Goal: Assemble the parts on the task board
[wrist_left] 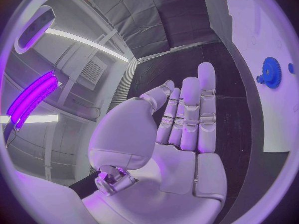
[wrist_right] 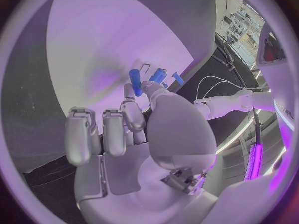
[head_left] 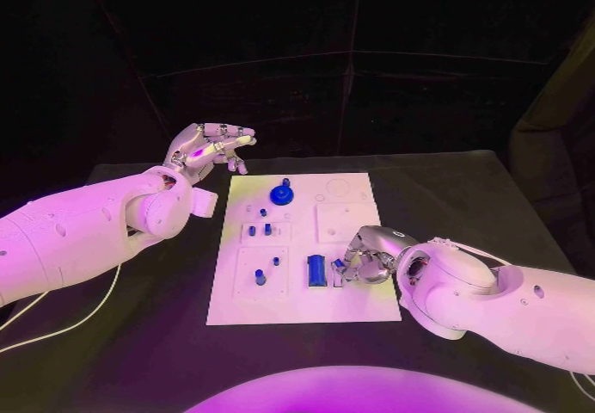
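A white task board (head_left: 359, 305) lies in the middle of the black table (head_left: 483, 185). Small blue parts sit on it. A blue gear (head_left: 284, 194) stands near the far left corner of the board. Some little blue pegs (head_left: 258, 230) stand along the board's left side, and one more blue peg (head_left: 260, 277) stands closer to the near left corner.

The right hand (head_left: 362, 258) is held above the board, near its right edge and toward the near end. Its fingers (wrist_right: 132, 115) are curled in around a small blue part (wrist_right: 157, 75) at the tips, higher up than a long blue block (head_left: 317, 270) that sits on the board. It looks like the hand is pinching that small piece so it can push it into place by the block. The piece is not in its hole yet.

The left hand (head_left: 208, 146) is up in the air past the far left corner of the board, off over the table. Its fingers (wrist_left: 199, 109) are straight and close side by side, and it holds nothing. I think it is kept out there so it does not get in the way of the other hand
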